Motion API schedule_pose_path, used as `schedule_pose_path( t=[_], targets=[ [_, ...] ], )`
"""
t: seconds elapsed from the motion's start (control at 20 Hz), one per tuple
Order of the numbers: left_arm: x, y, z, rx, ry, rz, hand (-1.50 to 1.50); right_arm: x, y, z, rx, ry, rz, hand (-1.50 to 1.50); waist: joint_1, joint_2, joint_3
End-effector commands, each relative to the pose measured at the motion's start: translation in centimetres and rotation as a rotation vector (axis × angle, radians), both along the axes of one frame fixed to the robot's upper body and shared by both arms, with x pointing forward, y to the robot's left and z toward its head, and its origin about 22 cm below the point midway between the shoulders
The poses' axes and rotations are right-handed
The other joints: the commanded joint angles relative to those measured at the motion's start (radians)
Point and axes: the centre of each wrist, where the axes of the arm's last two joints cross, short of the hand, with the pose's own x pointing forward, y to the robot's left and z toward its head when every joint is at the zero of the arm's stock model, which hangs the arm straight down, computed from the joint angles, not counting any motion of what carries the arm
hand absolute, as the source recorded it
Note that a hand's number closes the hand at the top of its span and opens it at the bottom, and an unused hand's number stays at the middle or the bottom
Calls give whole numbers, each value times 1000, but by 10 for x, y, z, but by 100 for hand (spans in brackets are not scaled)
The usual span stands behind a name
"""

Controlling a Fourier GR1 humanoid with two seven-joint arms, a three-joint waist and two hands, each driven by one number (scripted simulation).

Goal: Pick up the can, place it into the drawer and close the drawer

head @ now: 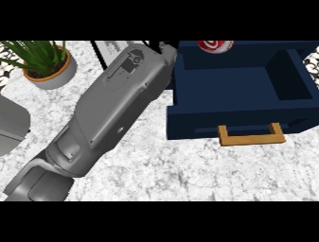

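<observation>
Drawer (pixel 242 90) stands open at the right, its handle (pixel 251 135) on the near face. A can (pixel 215 46) is held over the drawer's far edge. A forearm (pixel 106 113) lies diagonally left of the drawer. A potted plant (pixel 47 64) stands far left on the counter (pixel 190 175).

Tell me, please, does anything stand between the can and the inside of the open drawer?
Nothing visible does. The can is held over the far edge of the drawer, which is open. The left forearm lies beside the drawer, not across it.

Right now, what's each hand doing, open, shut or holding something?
Left hand: mostly hidden behind its forearm by the drawer; holding the can.
Right hand: not in view.
</observation>
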Motion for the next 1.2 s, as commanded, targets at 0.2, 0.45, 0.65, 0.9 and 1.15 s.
schedule_pose_path(
  t=[0.2,0.45,0.65,0.9,1.15],
  targets=[
    [3,-18,2,47,28,-1,150,1,-1,-2,-6,-16,7,-150,-12,1,1],
    [7,-16,-13,63,37,40,150,4,0,0,8,-14,24,-150,-30,6,1],
    [4,-19,-22,67,72,41,150,10,-4,2,8,-9,42,-150,-43,9,1],
    [3,-25,-24,125,59,80,-150,14,5,5,5,-20,32,-150,-47,11,2],
    [2,-28,-23,136,75,128,-150,17,7,17,-4,-24,65,-150,-56,12,1]
  ],
)
